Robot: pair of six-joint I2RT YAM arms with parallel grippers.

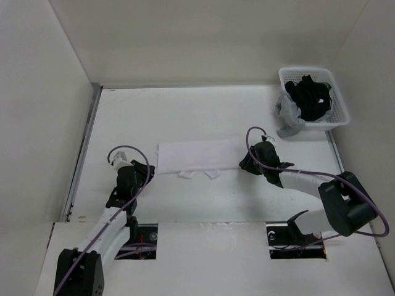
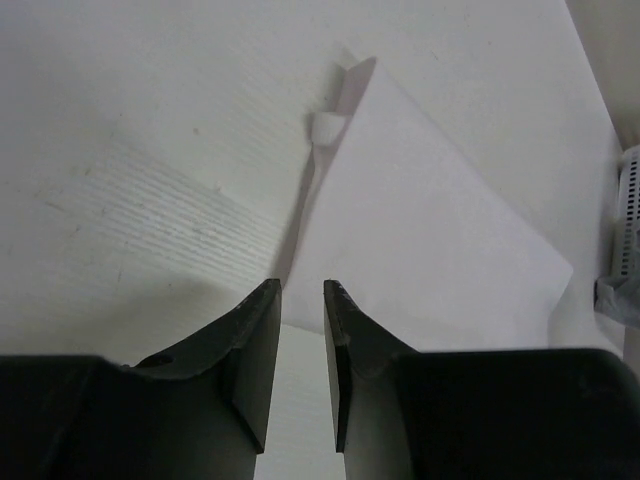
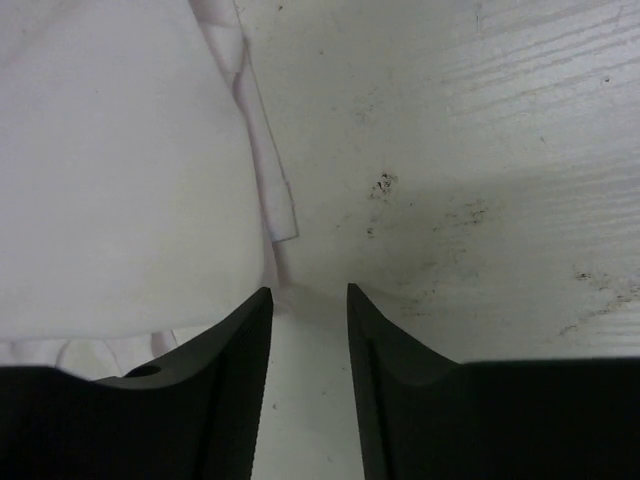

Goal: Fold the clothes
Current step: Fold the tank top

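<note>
The clothes (image 1: 199,157) lie flat in the middle of the tabletop (image 1: 203,114) as a narrow white band, well apart from the basket (image 1: 338,118) at the far right corner, which holds dark fabric with a grey cloth (image 1: 287,117) draped over its rim.

The band's long axis runs left to right across the arms' front, with the right end tilted slightly toward the far side. 2 small tabs of fabric poke out along its near edge, pointing toward the arm bases.

Judging by this shape, a lengthwise fold looks done. What seems left is bringing the 2 short ends across each other to make a compact stack, and perhaps tucking in the stray tabs.

The left end effector (image 1: 145,172) sits just beside the band's left end with its jaws parted and nothing between them. The right end effector (image 1: 245,163) sits at the right end, also parted and empty, and its wrist view shows bare tabletop in the gap with the cloth edge just to one side.
</note>
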